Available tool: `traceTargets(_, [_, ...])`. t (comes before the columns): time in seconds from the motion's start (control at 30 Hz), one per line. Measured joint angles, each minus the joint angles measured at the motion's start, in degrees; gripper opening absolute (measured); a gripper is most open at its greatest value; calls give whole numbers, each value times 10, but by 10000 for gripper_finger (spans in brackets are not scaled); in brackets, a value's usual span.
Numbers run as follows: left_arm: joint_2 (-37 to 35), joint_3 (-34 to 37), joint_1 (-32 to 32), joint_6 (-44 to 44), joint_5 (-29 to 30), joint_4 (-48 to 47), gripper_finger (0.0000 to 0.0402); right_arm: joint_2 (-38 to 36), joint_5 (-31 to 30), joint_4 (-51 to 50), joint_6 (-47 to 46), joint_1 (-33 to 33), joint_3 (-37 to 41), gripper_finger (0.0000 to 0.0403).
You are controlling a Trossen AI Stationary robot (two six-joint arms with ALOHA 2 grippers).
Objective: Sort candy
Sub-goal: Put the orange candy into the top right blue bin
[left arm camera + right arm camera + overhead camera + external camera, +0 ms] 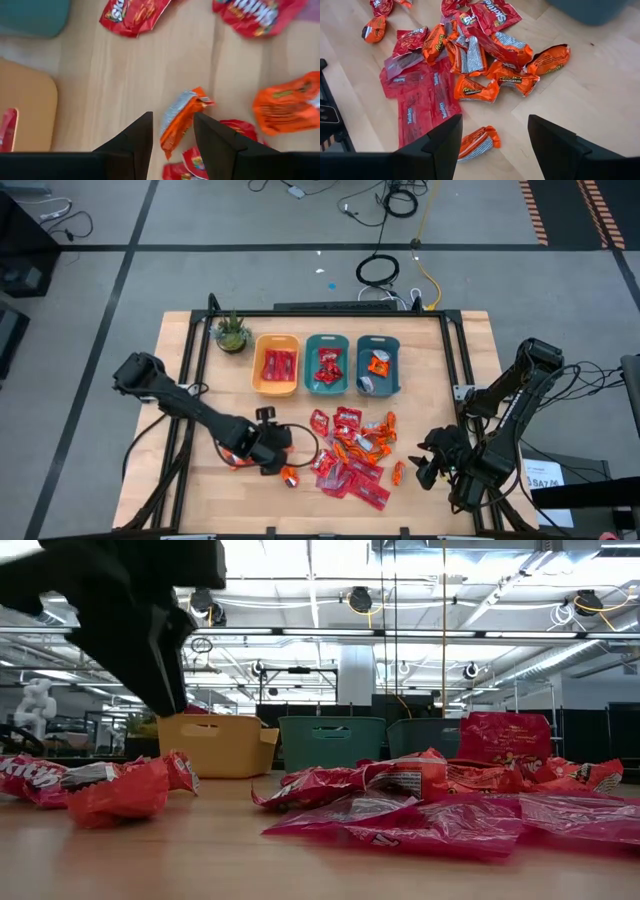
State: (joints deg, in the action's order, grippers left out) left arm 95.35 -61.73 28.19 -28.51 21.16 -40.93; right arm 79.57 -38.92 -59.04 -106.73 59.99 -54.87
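Bright, even overhead light; ceiling lamps [360, 600] glare in the low view, where the nearest candy [440, 820] blurs.

Left end effector [172, 132] hovering part open, right end effector [494, 132] open

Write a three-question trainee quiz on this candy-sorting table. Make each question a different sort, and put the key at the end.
1. True or false: the yellow bin sits nearest the potted plant.
2. Multiple choice: the orange wrapped piece on the table below the fingers of the left end effector is A) red, B) orange and silver, C) teal.
3. Fill in: the right end effector hangs open above a lone ____ candy lying apart from the pile.

Key: 1 true. 2 B. 3 orange.
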Motion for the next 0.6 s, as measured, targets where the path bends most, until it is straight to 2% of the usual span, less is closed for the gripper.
traceTargets(0.13, [21, 0, -17, 11, -26, 0, 153, 0, 0, 2, -4, 0, 0, 217])
traceTargets(0.3, [41, 0, -38, 75, -106, 20, 153, 0, -1, 3, -10, 0, 0, 217])
traceTargets(0.6, [83, 0, -67, 114, -110, 30, 147, 0, -4, 4, -23, 0, 0, 217])
